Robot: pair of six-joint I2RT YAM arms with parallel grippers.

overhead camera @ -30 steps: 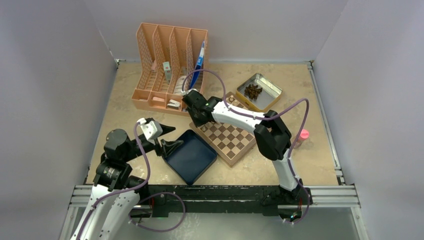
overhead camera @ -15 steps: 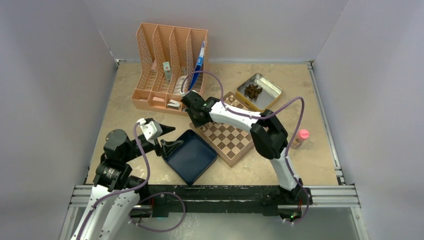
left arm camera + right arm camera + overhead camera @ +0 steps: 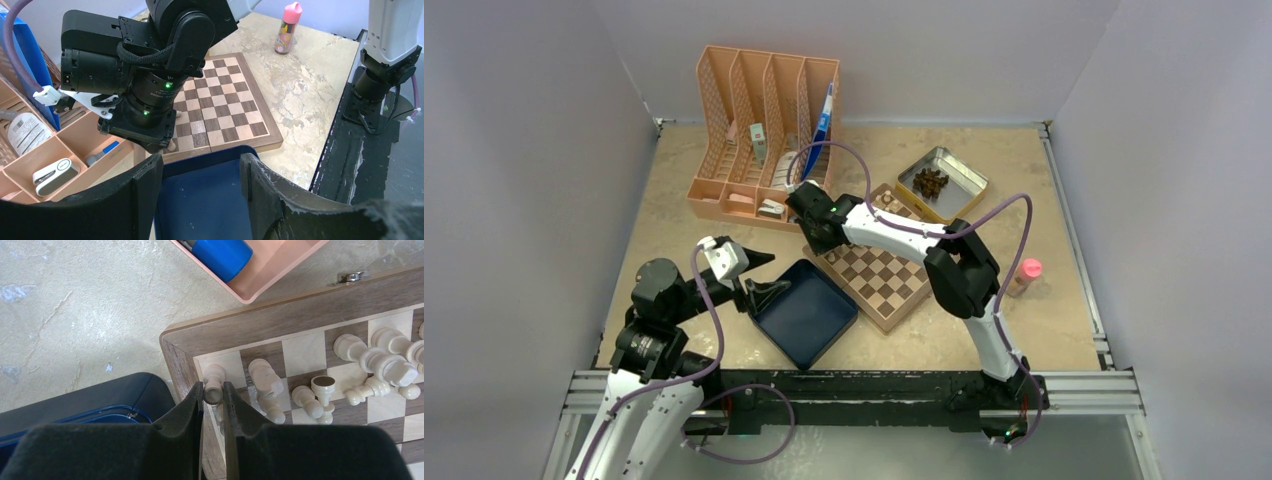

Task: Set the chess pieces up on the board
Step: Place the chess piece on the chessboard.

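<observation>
The board [image 3: 886, 278] lies mid-table, turned like a diamond. My right gripper [image 3: 213, 395] is shut on a pale chess piece [image 3: 214, 385] over the board's left corner square [image 3: 220, 365]. Several more pale chess pieces [image 3: 265, 377] stand or lie on the squares beside it, and others [image 3: 380, 357] cluster to the right. From the top view the right gripper [image 3: 822, 240] hangs over that corner, fingertips hidden. My left gripper [image 3: 200, 165] is open and empty above the dark blue tray [image 3: 200, 200]; it also shows in the top view [image 3: 766, 275].
A pink desk organizer [image 3: 759, 140] stands behind the board's left corner. A metal tin [image 3: 944, 180] with dark brown pieces sits at the back right. A pink-capped bottle [image 3: 1027, 272] stands right of the board. The blue tray [image 3: 807, 312] touches the board's near-left edge.
My right arm has shifted slightly to the left over the board's left corner. The left arm has not moved.
</observation>
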